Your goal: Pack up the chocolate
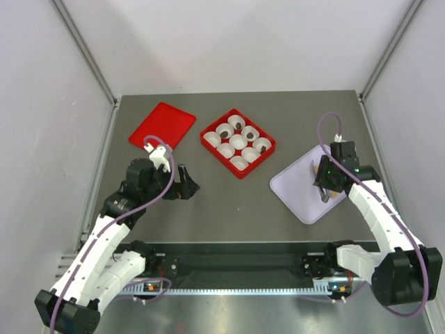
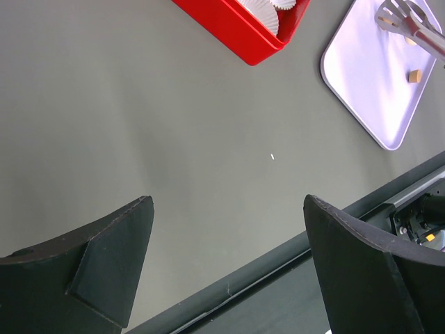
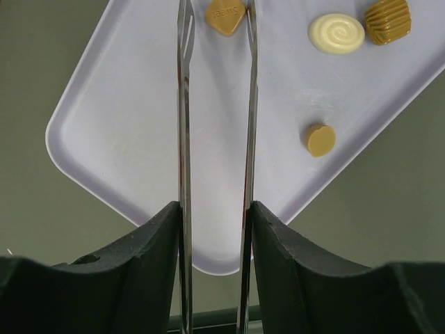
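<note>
Grey tabletop [image 1: 229,202]: right hand [image 3: 214,216] grips tongs [image 3: 183,139] at embossed, illegible chocolate [image 3: 227,15]; left hand [image 2: 228,202] gapes empty.

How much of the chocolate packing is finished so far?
Done: a few paper cups in the red box hold dark pieces. In hand: the right claw holds tongs straddling a square tan chocolate on the lilac tray. Left: that one, three other chocolates, and the cups that look empty.

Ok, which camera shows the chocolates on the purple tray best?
The right wrist view: four chocolates lie sharp and close on the tray, one framed by the tongs. The left wrist shows tiny tan specks far off; from the top, the right arm hides most.
</note>
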Tool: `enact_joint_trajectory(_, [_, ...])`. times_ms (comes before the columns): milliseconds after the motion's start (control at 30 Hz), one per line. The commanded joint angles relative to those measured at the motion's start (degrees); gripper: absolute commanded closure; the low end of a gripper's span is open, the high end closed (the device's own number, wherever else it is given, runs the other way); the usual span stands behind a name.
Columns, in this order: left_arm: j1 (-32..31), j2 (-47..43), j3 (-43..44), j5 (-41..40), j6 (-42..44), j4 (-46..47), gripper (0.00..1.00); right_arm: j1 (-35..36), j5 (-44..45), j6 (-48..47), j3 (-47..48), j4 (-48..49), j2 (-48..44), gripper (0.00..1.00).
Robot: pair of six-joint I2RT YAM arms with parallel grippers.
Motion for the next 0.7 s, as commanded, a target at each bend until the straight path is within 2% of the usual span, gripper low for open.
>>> enact_joint_trajectory(0, [-0.25, -0.97, -0.16, 1.04, 0.41, 2.39, 0.07, 1.06, 0.68, 0.87, 0.42, 1.94, -0.37, 0.57])
enact_joint_trajectory(667, [-0.25, -0.62, -0.16, 1.13, 0.41, 2.48, 0.07, 2.46, 2.09, 0.52, 2.52, 1.24, 1.21, 0.62])
